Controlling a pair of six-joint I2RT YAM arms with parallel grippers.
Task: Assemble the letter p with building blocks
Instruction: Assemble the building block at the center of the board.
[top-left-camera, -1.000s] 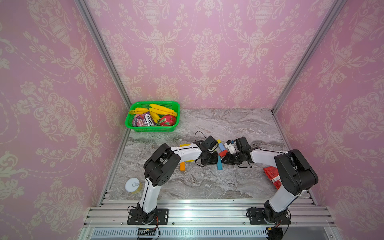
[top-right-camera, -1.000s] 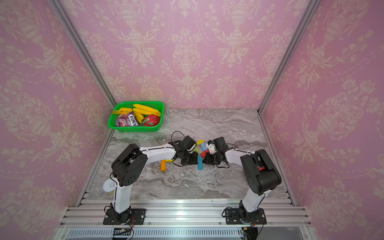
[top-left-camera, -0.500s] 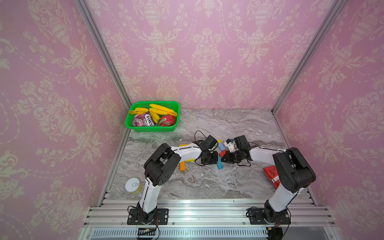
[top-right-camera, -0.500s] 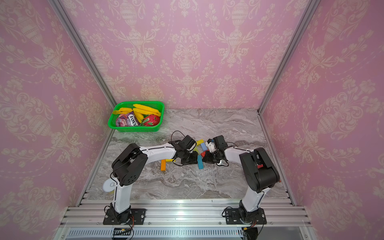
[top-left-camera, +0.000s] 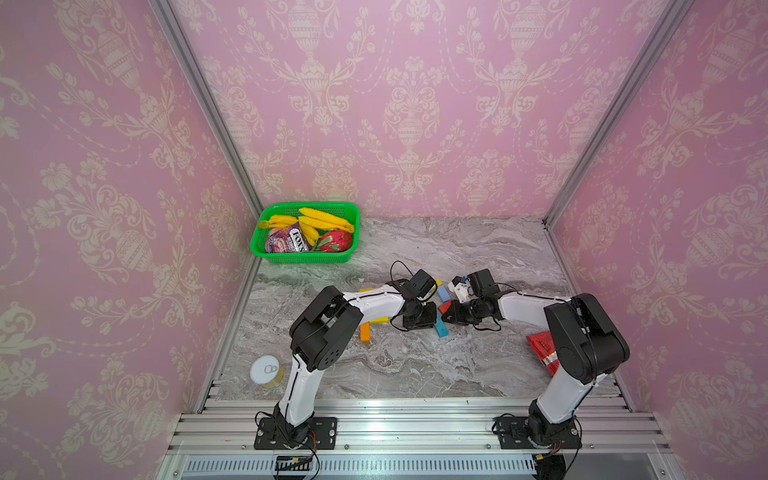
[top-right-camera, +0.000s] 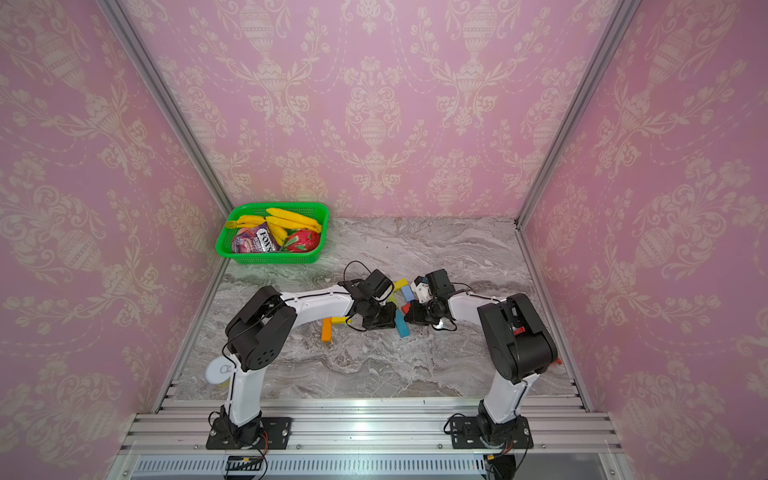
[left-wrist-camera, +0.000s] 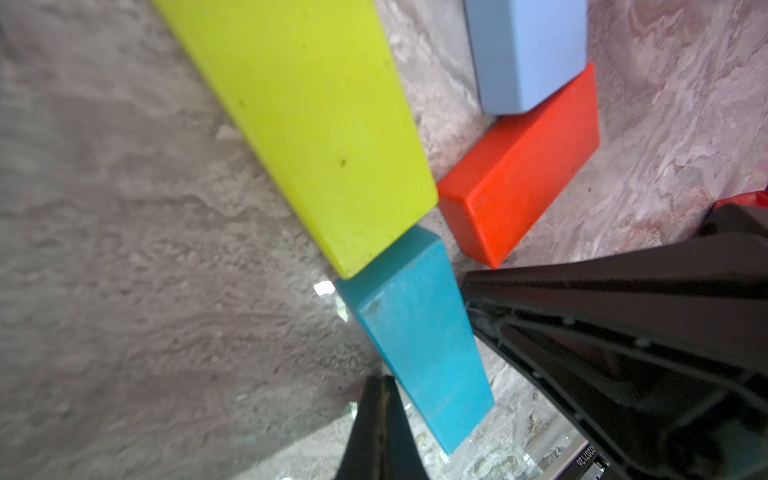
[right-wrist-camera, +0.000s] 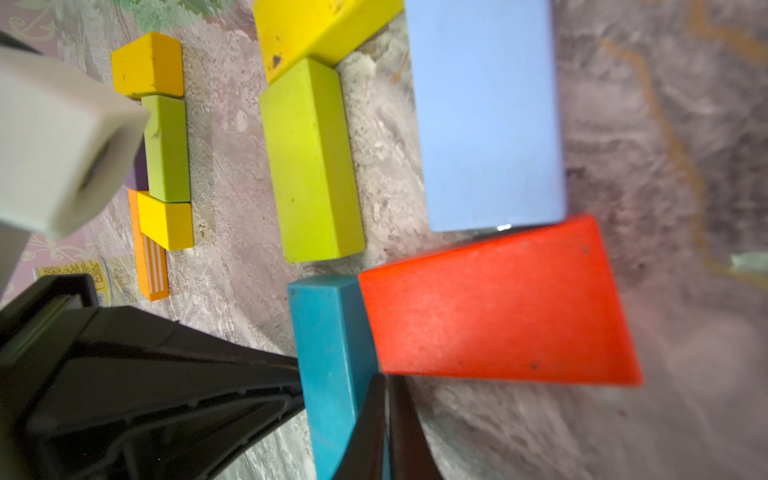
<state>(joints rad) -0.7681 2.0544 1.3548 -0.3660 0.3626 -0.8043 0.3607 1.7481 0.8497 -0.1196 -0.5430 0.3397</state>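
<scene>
At the back-left corner, your green basket (top-left-camera: 303, 258) holds bananas (top-left-camera: 326, 218) and a sweets packet (top-left-camera: 289, 241). Mid-table, your left gripper (left-wrist-camera: 380, 399) and right gripper (right-wrist-camera: 384, 399), both pinched together and empty, flank the teal block (top-left-camera: 440, 329).

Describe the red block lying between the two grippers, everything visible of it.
The red block is a plain rectangular brick, matt and lightly scuffed, like painted wood. It lies flat on the marble table, gripped by nothing. The light blue block butts end-on against one long side. The teal block sits at one short end, touching or nearly so. The right gripper, shut, has its tip at the opposite long side, near the teal block.
</scene>
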